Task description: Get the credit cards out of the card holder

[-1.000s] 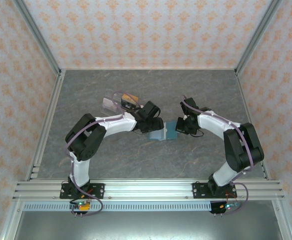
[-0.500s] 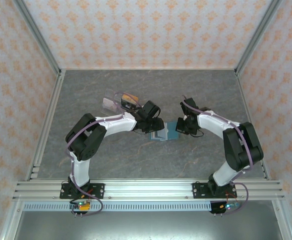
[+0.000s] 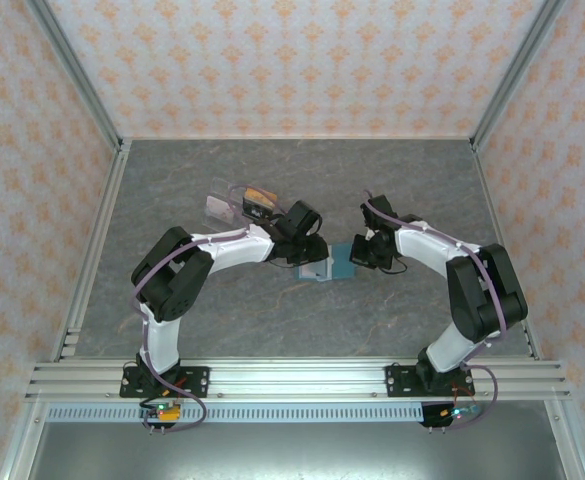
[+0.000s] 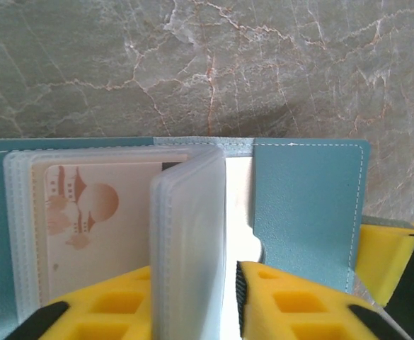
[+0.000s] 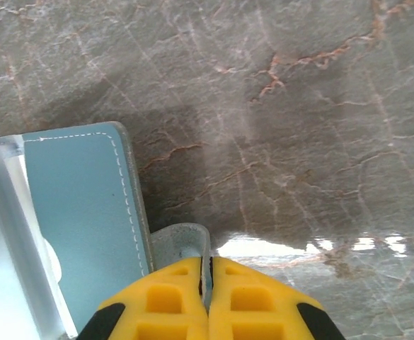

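The card holder (image 3: 338,262) lies open on the table (image 3: 272,320) between the two arms. The left gripper (image 4: 192,290) is closing around an upright bundle of clear sleeves (image 4: 189,212); a pale card (image 4: 93,219) with an orange-brown print sits in the flat sleeve beside them. The right gripper (image 5: 208,273) is clamped on the holder's grey edge tab (image 5: 182,241).

I see card holder (image 3: 340,263) lying open mid-table (image 3: 422,180), between both grippers: left gripper (image 4: 192,312) at its left half, right gripper (image 5: 208,297) at its right edge. Sleeve stack (image 4: 189,234) stands upright at holder's middle, between left gripper's fingers (image 4: 115,312); can't tell if they touch it. Card (image 4: 97,219) lies flat in sleeve left of stack. Right gripper is pressed together on tab (image 5: 182,241) jutting from holder's right edge. Tray (image 3: 217,207) sits back-left of holder, behind left arm; second card (image 3: 262,194) at tray's right end.
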